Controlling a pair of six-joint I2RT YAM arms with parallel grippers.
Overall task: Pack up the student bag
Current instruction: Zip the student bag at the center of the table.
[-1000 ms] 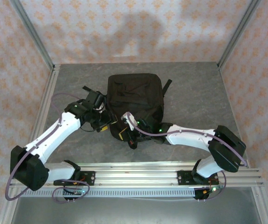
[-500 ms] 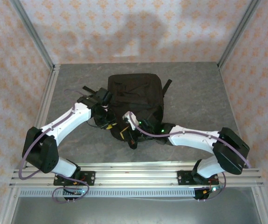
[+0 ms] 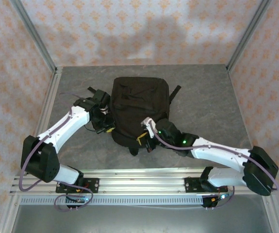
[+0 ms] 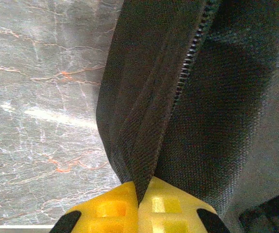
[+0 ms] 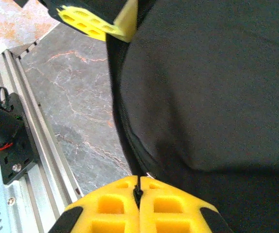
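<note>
Grey marble-look table [image 3: 207, 97] w/ alu rail [image 3: 144, 180] at near edge, alu posts [image 3: 35, 36], peach patterned walls [image 3: 144, 29].

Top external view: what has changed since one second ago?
The left tool closed on a fold of the large soft black fabric backpack at its left edge. The right tool moved rightward along the near edge, staying shut on it. The backpack hardly moved.
</note>
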